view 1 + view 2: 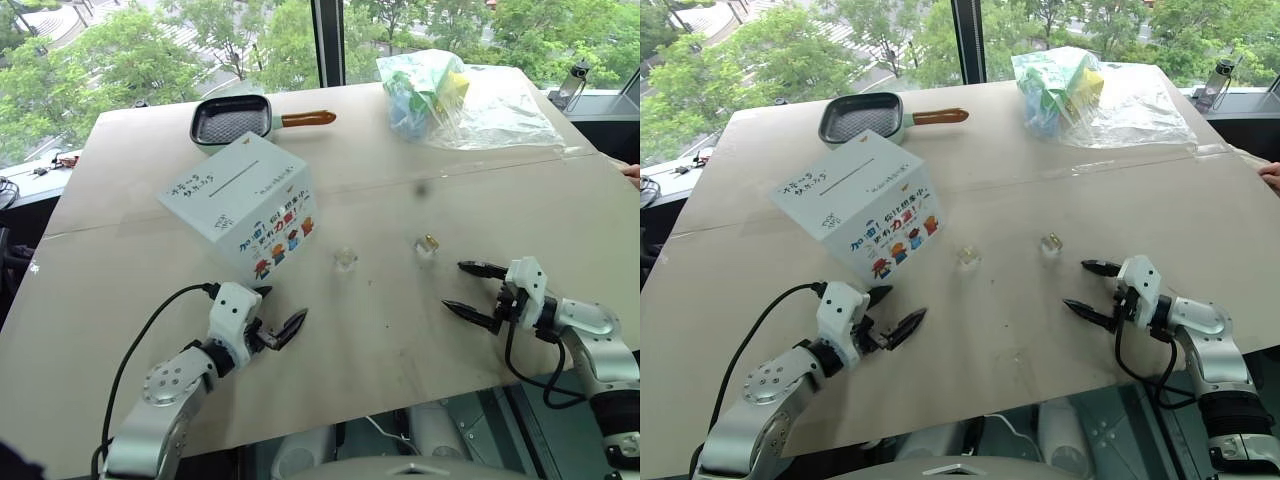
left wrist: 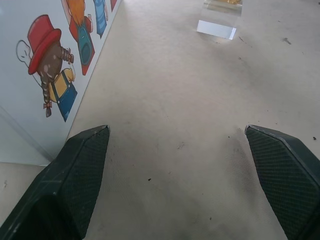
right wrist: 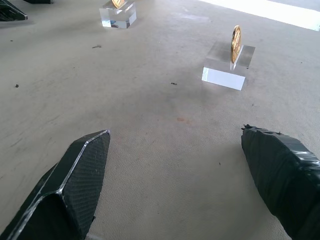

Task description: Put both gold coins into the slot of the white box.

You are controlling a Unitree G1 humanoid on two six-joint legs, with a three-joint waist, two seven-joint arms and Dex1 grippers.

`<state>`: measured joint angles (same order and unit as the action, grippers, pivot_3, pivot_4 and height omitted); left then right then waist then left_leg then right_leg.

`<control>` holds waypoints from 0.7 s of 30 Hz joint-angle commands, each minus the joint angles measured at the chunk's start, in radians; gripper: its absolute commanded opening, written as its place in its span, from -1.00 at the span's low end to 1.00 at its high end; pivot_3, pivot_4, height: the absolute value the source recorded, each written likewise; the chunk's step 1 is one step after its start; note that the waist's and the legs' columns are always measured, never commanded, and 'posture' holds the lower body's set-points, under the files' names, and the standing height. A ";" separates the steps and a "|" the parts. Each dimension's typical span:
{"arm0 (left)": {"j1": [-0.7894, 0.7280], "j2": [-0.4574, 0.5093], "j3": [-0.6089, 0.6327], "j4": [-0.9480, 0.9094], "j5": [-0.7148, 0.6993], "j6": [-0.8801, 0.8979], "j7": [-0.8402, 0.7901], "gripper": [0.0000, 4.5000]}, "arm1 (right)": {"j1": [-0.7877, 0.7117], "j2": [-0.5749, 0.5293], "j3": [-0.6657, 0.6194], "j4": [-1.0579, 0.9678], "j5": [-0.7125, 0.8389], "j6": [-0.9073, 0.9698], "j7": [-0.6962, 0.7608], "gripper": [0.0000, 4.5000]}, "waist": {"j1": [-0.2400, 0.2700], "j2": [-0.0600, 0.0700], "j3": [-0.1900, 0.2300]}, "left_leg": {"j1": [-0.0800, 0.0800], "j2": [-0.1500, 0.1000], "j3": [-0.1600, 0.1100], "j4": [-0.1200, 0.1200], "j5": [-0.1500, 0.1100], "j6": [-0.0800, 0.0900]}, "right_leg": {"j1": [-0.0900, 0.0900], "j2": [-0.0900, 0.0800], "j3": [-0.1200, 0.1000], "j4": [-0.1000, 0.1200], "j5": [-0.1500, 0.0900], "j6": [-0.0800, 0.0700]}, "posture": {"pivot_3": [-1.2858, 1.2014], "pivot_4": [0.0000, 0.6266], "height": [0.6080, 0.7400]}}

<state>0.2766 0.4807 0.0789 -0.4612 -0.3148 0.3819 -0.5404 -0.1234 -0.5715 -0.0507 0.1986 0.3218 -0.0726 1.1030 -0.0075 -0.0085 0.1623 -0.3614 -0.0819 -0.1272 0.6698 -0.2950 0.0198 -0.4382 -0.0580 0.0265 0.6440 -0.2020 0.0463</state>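
Head stereo pair aimed forward and down from above near edge of table (image 1: 400, 340); whole tabletop taken in, white box (image 1: 240, 200) seen from high and moderately far. Left wrist view set low, close beside white box (image 2: 30, 75), cartoon side grazed. Right wrist view set low, well apart from white box, gold coins (image 3: 235, 42) faced. Coin stands shared by all views.

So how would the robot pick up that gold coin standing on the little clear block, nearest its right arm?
Best by the coin's two flat faces, near its top edge. It stands upright on edge in a clear block, so its top half rises free. The right pincer, wide open and close by, could probably come from above or straight ahead, one finger on each face, then lift it out.
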 commanded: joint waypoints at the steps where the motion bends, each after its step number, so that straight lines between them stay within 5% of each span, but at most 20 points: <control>1: 0.009 0.001 -0.002 -0.028 0.006 -0.019 -0.002 0.96 | 0.000 -0.007 -0.010 -0.017 0.008 -0.010 0.002 1.00 | 0.000 0.000 0.000 | 0.000 0.000 0.000 0.000 0.000 0.000 | 0.000 0.000 0.000 0.000 0.000 0.000 | 0.03 -0.52 0.71; 21: 0.000 -0.004 0.000 -0.018 0.002 -0.072 -0.029 0.96 | -0.065 0.059 -0.036 -0.087 0.075 0.084 -0.098 1.00 | -0.003 0.000 0.000 | 0.000 0.000 0.000 0.000 0.000 0.000 | 0.000 0.000 0.000 0.000 0.000 0.000 | 0.03 -0.52 0.71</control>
<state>0.2793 0.4663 0.0674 -0.4598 -0.3070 0.3358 -0.5542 -0.1624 -0.5279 -0.0563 0.1803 0.3488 -0.0116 1.0306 -0.0104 -0.0083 0.1624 -0.3614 -0.0819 -0.1273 0.6698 -0.2950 0.0197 -0.4383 -0.0579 0.0267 0.6441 -0.2020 0.0463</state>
